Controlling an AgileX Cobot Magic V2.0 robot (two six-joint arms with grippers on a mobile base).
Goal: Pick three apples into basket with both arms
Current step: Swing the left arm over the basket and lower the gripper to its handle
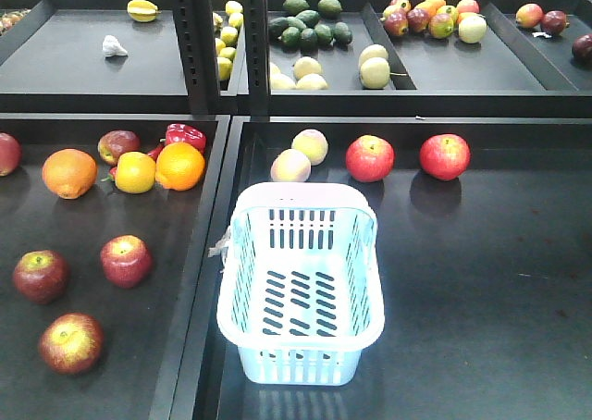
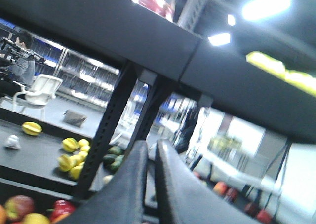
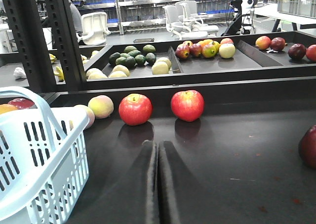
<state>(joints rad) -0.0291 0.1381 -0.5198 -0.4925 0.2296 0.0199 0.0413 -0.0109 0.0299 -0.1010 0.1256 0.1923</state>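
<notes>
The right gripper point(image 3: 158, 184) is hovering low to the right of the empty basket point(image 1: 296, 364), fingers pressed together on nothing. The left gripper point(image 2: 152, 184) is pointing up toward the shelves point(image 2: 148, 41), seemingly closed too, though its view is blurred. The three dark red apples point(image 1: 126, 259) are lying left of the basket, nearer the left arm.

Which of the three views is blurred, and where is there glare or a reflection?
Left wrist view: tilted, smeared on the right, ceiling lights blown out. Right wrist view: sharp, faint sheen on the dark tray. Front view: sharp, evenly lit, the basket mirrored faintly in the surface before it.
</notes>
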